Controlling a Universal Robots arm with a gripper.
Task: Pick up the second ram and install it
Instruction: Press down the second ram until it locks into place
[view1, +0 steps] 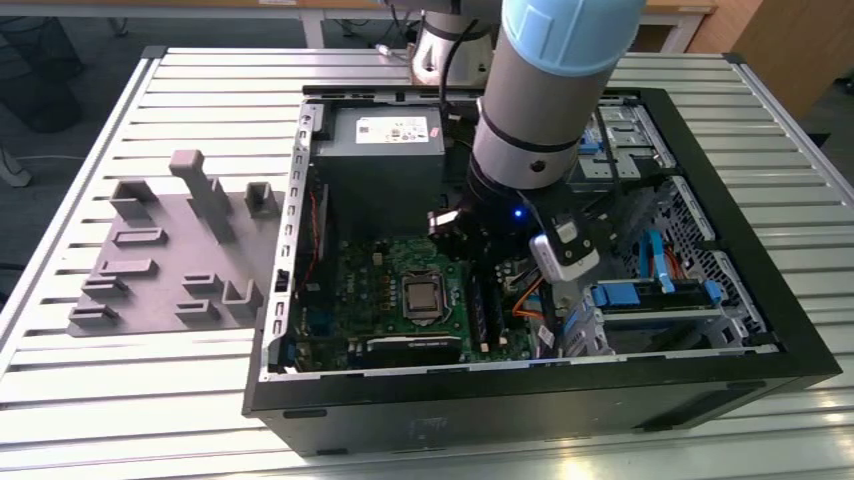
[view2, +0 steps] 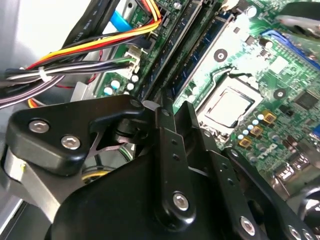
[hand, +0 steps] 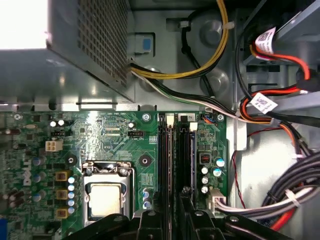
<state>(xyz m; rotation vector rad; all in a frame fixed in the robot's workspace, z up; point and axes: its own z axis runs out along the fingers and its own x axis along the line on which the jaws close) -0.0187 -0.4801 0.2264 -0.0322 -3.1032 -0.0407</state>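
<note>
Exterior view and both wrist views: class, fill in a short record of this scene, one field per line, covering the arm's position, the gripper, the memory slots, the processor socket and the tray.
arm position: reaching down into the open computer case
gripper: directly above the memory slots; it holds nothing
memory slots: long black strips beside the processor socket
processor socket: silver square on the green motherboard
grey tray: on the table, at the exterior view's left of the case
</note>
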